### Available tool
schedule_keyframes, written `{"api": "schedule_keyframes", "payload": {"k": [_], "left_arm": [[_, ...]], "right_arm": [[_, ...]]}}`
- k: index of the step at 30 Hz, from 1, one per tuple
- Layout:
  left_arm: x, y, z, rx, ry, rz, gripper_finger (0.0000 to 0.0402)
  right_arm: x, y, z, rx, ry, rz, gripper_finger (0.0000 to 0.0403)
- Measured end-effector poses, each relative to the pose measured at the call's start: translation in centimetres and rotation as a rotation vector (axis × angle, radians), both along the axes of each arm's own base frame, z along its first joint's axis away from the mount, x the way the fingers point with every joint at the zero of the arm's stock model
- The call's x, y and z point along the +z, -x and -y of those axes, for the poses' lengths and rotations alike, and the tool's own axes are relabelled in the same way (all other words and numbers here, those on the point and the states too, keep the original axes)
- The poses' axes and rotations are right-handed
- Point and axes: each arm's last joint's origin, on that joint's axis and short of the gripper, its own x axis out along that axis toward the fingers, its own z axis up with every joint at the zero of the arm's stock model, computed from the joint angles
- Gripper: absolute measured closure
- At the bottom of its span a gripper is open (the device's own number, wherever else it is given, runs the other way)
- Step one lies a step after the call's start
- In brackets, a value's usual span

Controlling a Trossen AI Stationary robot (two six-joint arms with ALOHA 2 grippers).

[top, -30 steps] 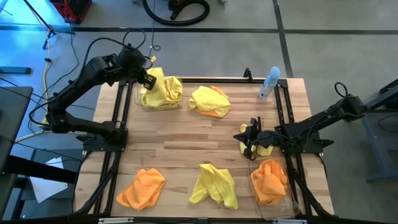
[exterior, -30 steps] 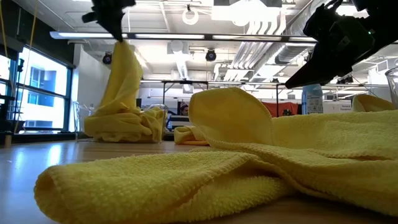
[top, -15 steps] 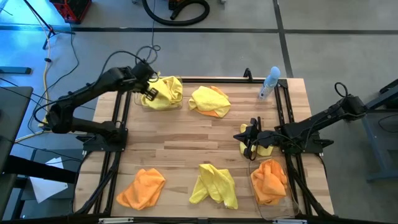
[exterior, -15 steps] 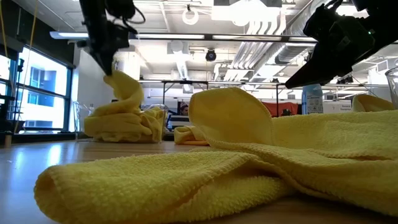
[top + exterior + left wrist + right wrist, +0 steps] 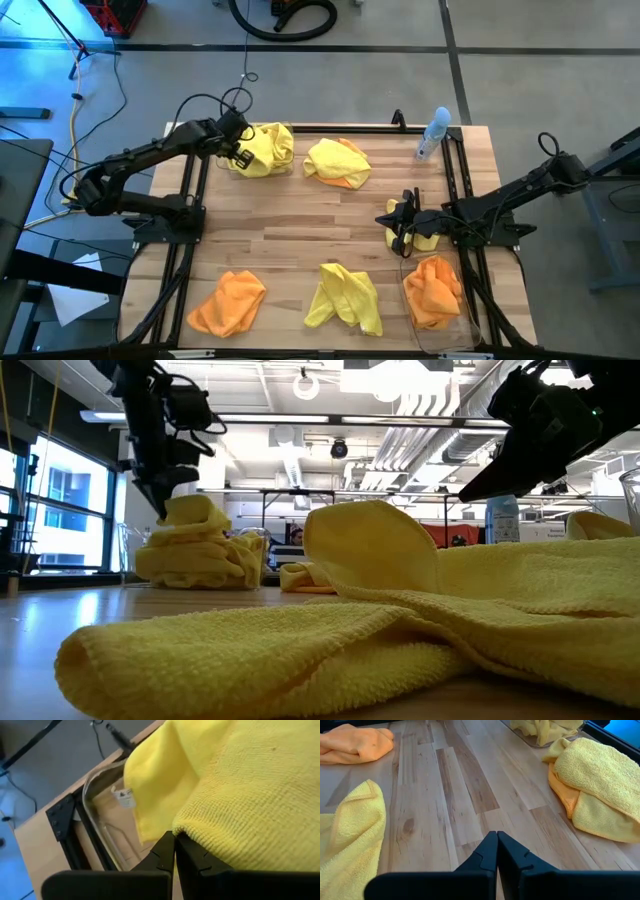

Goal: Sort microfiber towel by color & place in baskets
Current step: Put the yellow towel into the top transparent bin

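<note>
Lowering since a second ago, the left gripper (image 5: 238, 152), fingers pinched on a yellow towel (image 5: 262, 148), now settles it into the clear basket (image 5: 226, 165) at eleven o'clock; release seems next. Right gripper (image 5: 403, 225) waits shut at three o'clock. Wooden table (image 5: 290, 235); workshop behind.

Robotics lab, exposed ceiling ducts (image 5: 440, 445) (strip lights too), concrete floor (image 5: 560, 70)
</note>
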Motion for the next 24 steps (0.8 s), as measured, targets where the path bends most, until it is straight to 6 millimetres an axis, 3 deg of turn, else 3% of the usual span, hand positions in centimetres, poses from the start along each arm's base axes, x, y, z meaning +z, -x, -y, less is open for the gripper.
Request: {"api": "schedule_keyframes", "payload": {"k": [10,16,20,24], "left_arm": [[-1.6,0.1,-0.7,-0.043,-0.008,0.072,0.0398],[-1.6,0.3,-0.4,-0.046,0.034,0.052,0.035],[-0.3,0.4,-0.4,-0.057,0.043,0.001,0.0311],[2.3,0.4,-0.7,-0.028,-0.021,-0.033,0.0288]], "right_arm": [[0.0,0.0,0.0,0.0,0.0,0.0,0.0403],[0.0,0.0,0.0,0.0,0.0,0.0,0.0403],[0.0,0.0,0.0,0.002,0.004,-0.001,0.0403],[0.0,0.0,0.0,0.002,0.004,-0.001,0.0403]]}}
